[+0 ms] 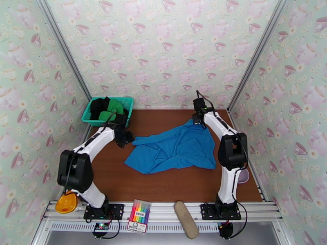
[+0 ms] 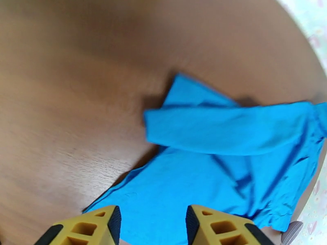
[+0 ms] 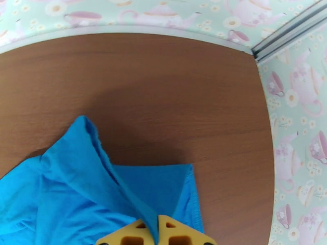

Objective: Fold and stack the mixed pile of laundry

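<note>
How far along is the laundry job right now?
Done: nothing is folded or stacked yet. In hand: the blue garment lies spread and rumpled on the table; the right claw pinches a fold at its far corner, and the left claw hangs open over its left edge. Left: fold the blue one, then the green garment and black garment, both in the teal basket.

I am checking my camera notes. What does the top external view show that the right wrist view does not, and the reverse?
Top external: a teal mesh basket holding a green garment and a black garment, and the left pincer beside the left end of the blue garment. Right wrist: the right pincer shut on a raised fold of it. Both: the blue garment on the brown table.
</note>
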Controlling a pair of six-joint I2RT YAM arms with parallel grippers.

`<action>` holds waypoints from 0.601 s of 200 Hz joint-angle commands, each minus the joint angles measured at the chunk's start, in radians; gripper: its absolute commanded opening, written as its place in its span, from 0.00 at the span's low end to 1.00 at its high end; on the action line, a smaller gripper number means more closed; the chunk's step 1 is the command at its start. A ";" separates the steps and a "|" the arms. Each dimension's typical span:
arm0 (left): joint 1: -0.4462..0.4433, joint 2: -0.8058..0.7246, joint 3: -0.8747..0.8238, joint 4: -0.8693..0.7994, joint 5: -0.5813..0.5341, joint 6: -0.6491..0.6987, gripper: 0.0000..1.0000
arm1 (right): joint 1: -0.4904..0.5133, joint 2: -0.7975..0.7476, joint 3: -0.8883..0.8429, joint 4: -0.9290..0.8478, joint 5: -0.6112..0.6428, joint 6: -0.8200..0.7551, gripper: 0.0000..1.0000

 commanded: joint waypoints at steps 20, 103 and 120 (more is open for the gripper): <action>0.033 0.052 -0.054 0.247 0.101 -0.033 0.43 | 0.026 -0.015 -0.021 -0.001 -0.027 0.021 0.00; 0.082 0.172 -0.070 0.323 0.130 -0.051 0.42 | 0.042 -0.010 -0.026 -0.009 -0.021 0.019 0.00; 0.083 0.185 -0.070 0.335 0.130 -0.054 0.42 | 0.042 -0.009 -0.024 -0.011 -0.020 0.017 0.00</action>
